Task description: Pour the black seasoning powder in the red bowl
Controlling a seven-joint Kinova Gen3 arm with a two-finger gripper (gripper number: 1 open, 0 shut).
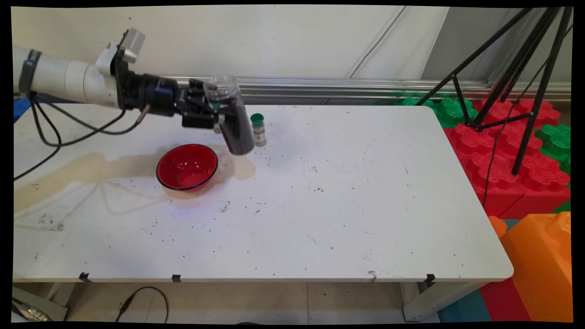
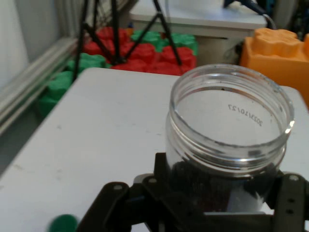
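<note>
Clear plastic jar (image 1: 230, 114) with an open mouth and a dark, granular fill in its lower part hangs above the white table (image 1: 347, 196), clamped between the fingers of the black two-finger gripper (image 1: 215, 112). It tilts with its mouth up and toward the left, its dark bottom end lowest, just right of the red bowl (image 1: 187, 166) and raised clear of it. In the hand view the jar's rim (image 2: 231, 113) is in the right half, and mirrored digits printed on its clear wall read like a date stamp, too reversed to make out fully.

A small spice bottle with a green cap (image 1: 258, 129) stands upright on the table just right of the jar; its pale label is too small to read. The gripper's linkage hides part of the jar's side, and a small object behind the fingers is a second small spice bottle with a green cap.

The tabletop carries the arm's tan shadow (image 1: 87, 169) spreading left of the bowl and scattered dark specks (image 1: 315, 178). Behind runs a pale wall with a metal rail (image 1: 347, 87). Right of the table stand a black tripod (image 1: 516, 82), red and green foam blocks (image 1: 507, 151) and an orange block (image 1: 539, 260).
</note>
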